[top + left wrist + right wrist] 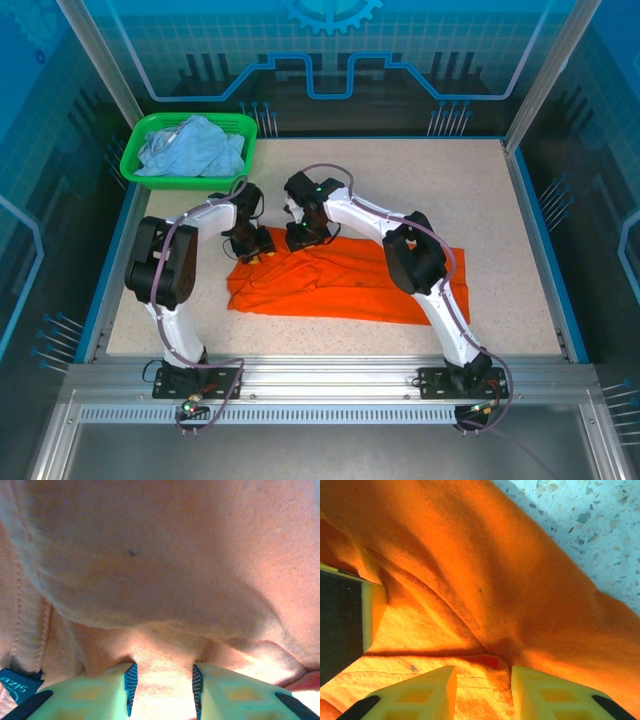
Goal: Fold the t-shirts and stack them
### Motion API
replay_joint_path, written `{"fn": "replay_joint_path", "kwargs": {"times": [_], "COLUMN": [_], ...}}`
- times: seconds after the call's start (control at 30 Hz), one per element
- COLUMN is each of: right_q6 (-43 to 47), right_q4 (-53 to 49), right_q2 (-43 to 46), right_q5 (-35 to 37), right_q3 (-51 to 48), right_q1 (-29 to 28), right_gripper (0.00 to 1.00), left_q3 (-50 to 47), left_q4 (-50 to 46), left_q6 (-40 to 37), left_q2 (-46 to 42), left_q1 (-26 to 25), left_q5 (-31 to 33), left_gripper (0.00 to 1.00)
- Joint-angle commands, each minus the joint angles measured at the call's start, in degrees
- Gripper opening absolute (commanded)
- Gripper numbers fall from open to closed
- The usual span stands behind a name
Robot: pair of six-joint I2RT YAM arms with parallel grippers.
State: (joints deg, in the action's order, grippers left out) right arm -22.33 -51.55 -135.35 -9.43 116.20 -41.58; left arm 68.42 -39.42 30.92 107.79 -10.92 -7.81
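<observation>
T-shirt [330, 285], orange, lies crumpled, long axis running left-right across table [450, 190].

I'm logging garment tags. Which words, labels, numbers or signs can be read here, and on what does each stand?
"SIZE": pale letters, upside down, on the blue neck label of the bright orange cloth t-shirt; the rest is cut off by the frame edge.
No text is readable on the pale blue t-shirt or the green plastic basket.

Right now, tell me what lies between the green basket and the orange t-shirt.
In the top view, bare speckled tabletop separates the green basket from the orange t-shirt. The left arm reaches across that strip toward the shirt's far edge.
</observation>
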Motion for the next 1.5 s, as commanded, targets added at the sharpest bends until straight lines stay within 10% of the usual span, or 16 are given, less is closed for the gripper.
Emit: {"fn": "replay_joint_path", "kwargs": {"times": [0.0,0.47,0.9,1.47], "right_q6": [1.23,1.84,3.24,10.74], "right_q4": [-2.02,-2.94,-2.72,6.04], "right_q2": [-1.72,-3.08,-0.10,13.77], "right_q5": [-1.12,-1.11,-1.00,-3.96], "right_q3": [2.10,3.19,1.53,-18.15], "right_q1": [-0.12,-0.16,-0.51,-2.14], "right_gripper": [0.35,0.34,0.08,0.00], "left_q3": [0.22,0.40,0.39,0.13], "left_q4": [-2.34,-2.59,-2.74,-3.47], "left_q6": [-1.43,-1.42,-1.38,0.01], "left_q2": [1.91,1.95,1.99,2.70], "left_q1": [0.46,0.46,0.46,0.48], "left_q5": [1.22,1.20,1.63,3.07], "left_gripper": [0.39,0.39,0.40,0.42]}}
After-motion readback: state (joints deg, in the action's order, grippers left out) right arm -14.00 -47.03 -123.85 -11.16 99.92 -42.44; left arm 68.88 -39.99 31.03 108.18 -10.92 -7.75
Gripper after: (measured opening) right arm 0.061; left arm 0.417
